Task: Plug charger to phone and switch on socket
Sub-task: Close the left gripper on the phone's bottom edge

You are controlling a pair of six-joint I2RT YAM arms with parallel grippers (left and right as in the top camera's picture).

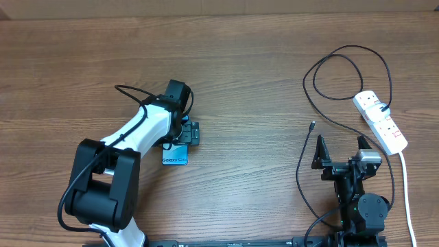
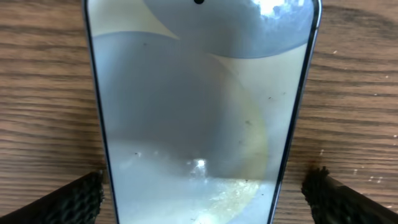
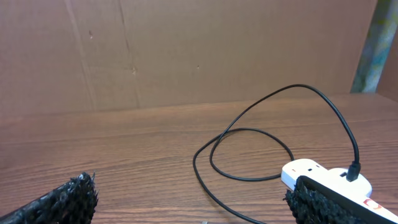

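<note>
left gripper (image 2: 202, 198): open, only a little wider than the phone; its two black fingers (image 2: 68, 202) stand one on each side of the phone and clamp nothing
phone (image 2: 199, 106): lies flat on the table, screen up, directly under the left gripper; one finger is just beside its black edge and the other has a thin strip of wood between; whether any finger touches it cannot be told
phone from overhead: on the left half of the table, mostly covered by the left wrist; only the blue end with the "Galaxy S24" text shows
right gripper (image 1: 341, 145): wide open and holding nothing, near the front edge on the right side, with both fingers pointing to the far side
connector tip (image 1: 312, 124): lies on the wood just beside the right gripper, on its left side and apart from the finger
charger (image 1: 346, 48): thin black cable lying in loose loops on the right half of the table, beyond the right gripper
plug (image 1: 385, 108): white, sits in an outlet of the socket
socket (image 1: 381, 121): white power strip lying at a slant near the right edge, close to the right gripper; small red marks show on it, but the switch position cannot be told
white cord (image 1: 406, 185): thick, runs from the socket toward the front edge
phone and connector tip: well apart, not joined
table (image 1: 260, 75): brown wood grain
board (image 3: 186, 50): brown, stands behind the far edge of the table
</note>
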